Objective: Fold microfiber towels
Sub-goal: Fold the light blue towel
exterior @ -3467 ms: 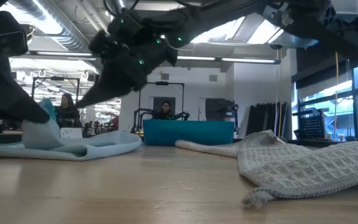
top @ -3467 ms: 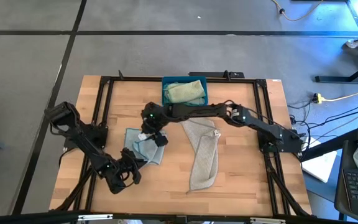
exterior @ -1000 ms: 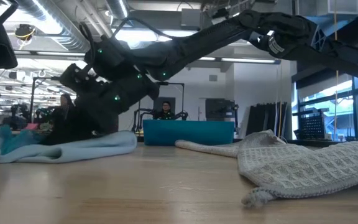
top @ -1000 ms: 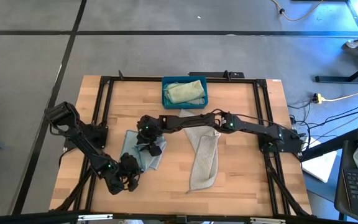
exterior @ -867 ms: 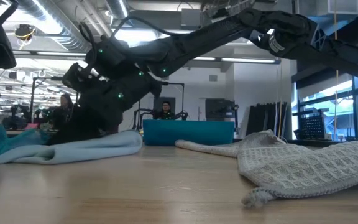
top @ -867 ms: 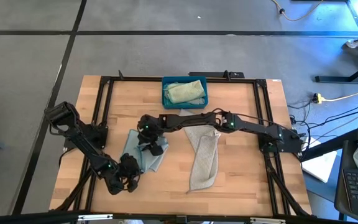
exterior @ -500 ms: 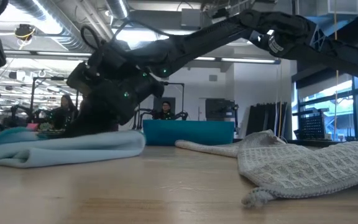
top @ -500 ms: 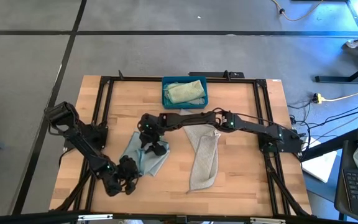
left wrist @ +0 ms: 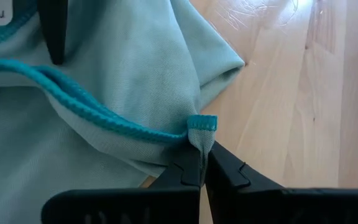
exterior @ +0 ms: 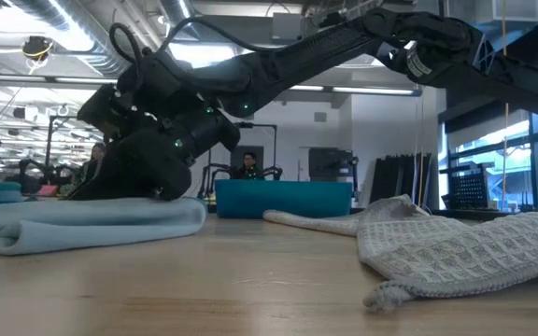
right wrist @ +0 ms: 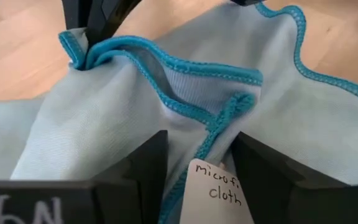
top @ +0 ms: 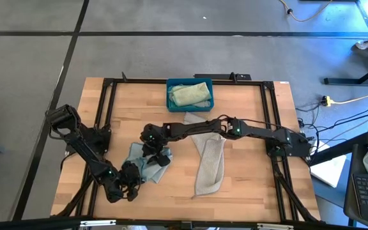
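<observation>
A pale blue microfiber towel (top: pixel 144 167) with a teal hem lies bunched on the wooden table, left of centre; in the low view it (exterior: pixel 82 224) rests in a flat heap. My left gripper (top: pixel 133 182) is shut on one of its corners at the near left. My right gripper (top: pixel 158 155) reaches across from the right and stands open on top of the same towel (right wrist: pixel 291 93). A hemmed fold and a white tag (right wrist: pixel 219 186) lie between its fingers. My left gripper pinches a hemmed corner (left wrist: pixel 201 126) of the pale blue towel between its two fingertips (left wrist: pixel 188 174). It comes slanting down from the near left. The corner is raised off the table and the cloth runs from it in loose folds. My right gripper comes slanting down from the table's right, with its open fingers (right wrist: pixel 145 165) on the towel's upper layer. A raised fold of the teal hem (right wrist: pixel 229 112) stands in the gap. Whether the fingers squeeze that fold, I cannot tell.
A grey-beige waffle towel (top: pixel 209 163) lies stretched out right of centre, in the low view (exterior: pixel 456 252) near the front. A teal-blue bin (top: pixel 170 96) at the far middle holds a pale green towel (top: pixel 190 94). Black frame rails run along the table's edges.
My right gripper has gone a little toward the table's near edge, turning slightly, and stays open on the towel. The pale blue towel has shifted with it toward the near edge and bunched shorter. My left gripper keeps its hold on the corner.
</observation>
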`<state>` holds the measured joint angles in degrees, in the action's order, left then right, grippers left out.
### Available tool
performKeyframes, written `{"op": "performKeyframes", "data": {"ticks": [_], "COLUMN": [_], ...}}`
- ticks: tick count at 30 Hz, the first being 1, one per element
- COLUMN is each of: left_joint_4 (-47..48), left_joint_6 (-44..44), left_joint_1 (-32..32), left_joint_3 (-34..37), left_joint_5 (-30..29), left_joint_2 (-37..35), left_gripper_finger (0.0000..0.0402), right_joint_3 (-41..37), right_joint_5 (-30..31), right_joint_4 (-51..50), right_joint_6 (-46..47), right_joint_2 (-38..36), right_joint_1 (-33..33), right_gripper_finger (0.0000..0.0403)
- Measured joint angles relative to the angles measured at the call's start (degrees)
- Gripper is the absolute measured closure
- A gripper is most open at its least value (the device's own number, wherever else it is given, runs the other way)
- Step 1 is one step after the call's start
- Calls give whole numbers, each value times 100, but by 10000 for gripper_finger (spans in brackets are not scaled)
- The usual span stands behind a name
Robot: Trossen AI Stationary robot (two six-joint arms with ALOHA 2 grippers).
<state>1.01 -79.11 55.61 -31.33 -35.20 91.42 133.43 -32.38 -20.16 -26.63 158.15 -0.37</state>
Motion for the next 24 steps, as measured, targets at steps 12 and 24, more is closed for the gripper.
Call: {"op": "performKeyframes", "data": {"ticks": [12, 24], "left_joint_4": [-108, 578], "left_joint_6": [5, -26], "left_joint_1": [4, -172], "left_joint_3": [3, 9], "left_joint_5": [177, 56], "left_joint_2": [0, -238], "left_gripper_finger": [401, 384], "right_joint_3": [33, 42], "right_joint_5": [461, 102], "right_joint_4": [-831, -1709], "right_joint_6": [544, 813], "right_joint_2": [-53, -94], "right_joint_1": [-337, -228], "right_gripper_finger": [256, 269]}}
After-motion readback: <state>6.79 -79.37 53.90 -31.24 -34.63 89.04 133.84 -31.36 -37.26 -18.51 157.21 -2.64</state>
